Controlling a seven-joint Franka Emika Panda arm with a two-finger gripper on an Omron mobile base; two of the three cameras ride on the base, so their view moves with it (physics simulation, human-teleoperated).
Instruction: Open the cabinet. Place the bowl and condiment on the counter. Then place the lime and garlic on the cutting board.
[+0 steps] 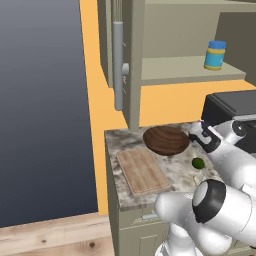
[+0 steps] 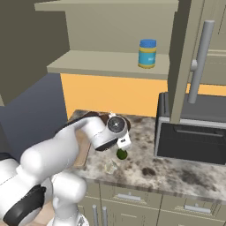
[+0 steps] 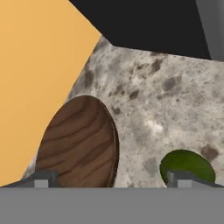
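Note:
The cabinet (image 1: 165, 45) stands open, its door (image 1: 125, 60) swung left. On its shelf sits the blue and yellow condiment (image 1: 215, 55) (image 2: 147, 53). The dark wooden bowl (image 1: 166, 140) (image 3: 81, 142) rests on the counter (image 1: 117, 142) behind the cutting board (image 1: 143, 171). My gripper (image 1: 194, 135) (image 3: 109, 180) hovers open at the bowl's right rim and holds nothing. The lime (image 1: 198, 163) (image 2: 122, 154) (image 3: 187, 165) lies on the counter right of the board. A pale lump that looks like the garlic (image 2: 110, 167) sits near the front edge.
A black boxy appliance (image 1: 230, 107) (image 2: 194, 132) stands on the counter to the right, under the second open cabinet door (image 2: 185, 57). An orange wall (image 3: 35, 65) backs the counter. The counter ends at the left, beside the board.

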